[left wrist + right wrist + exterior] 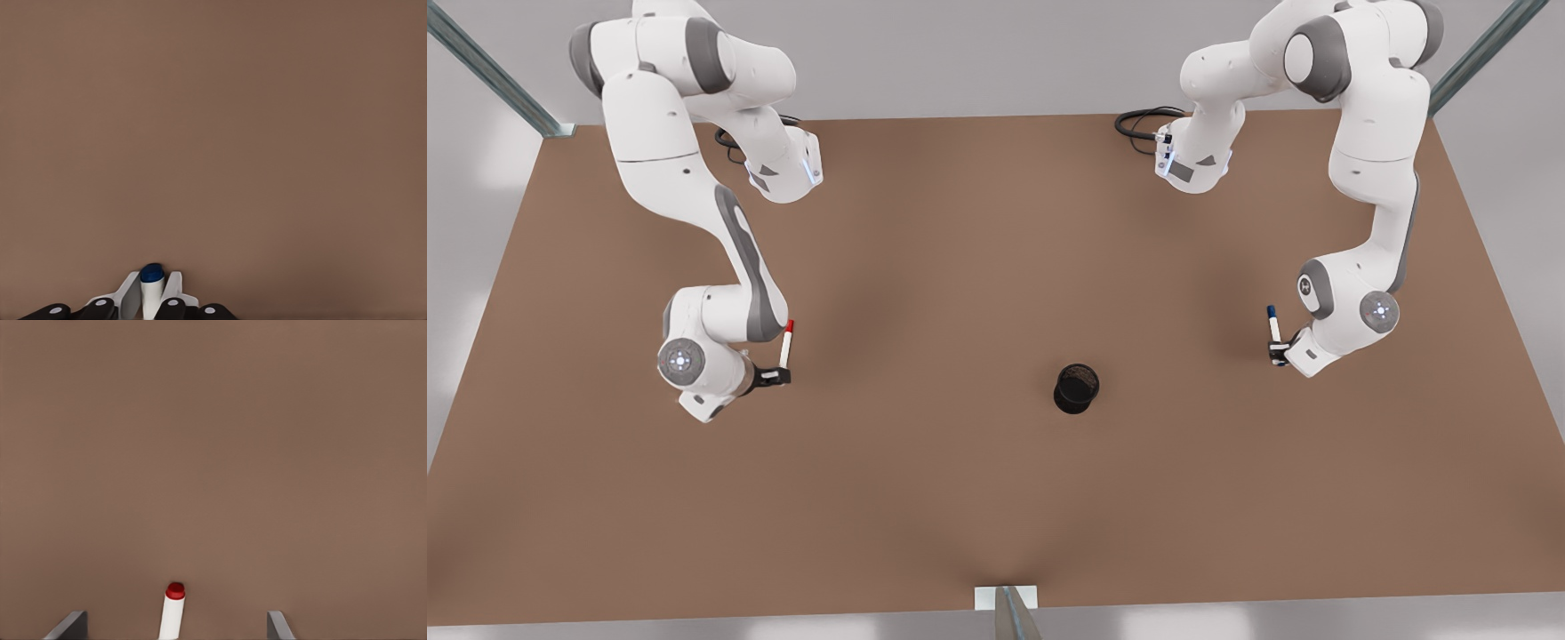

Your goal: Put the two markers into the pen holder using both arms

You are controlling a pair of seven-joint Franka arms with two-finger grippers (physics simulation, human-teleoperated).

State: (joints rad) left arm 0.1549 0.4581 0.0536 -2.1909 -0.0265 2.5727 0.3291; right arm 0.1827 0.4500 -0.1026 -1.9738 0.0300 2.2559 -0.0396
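While its fingers clamp the blue-capped marker (pixel 1273 324), the left gripper (pixel 1278 354) sits at the front view's right. Opposite, the right gripper (pixel 781 374) does not yet hold the red-capped marker (pixel 786 344) between its jaws, and its fingertips (pixel 68 626) look spread. Between them, the black mesh pen holder (pixel 1076 388) stands on the brown table (pixel 978 267).
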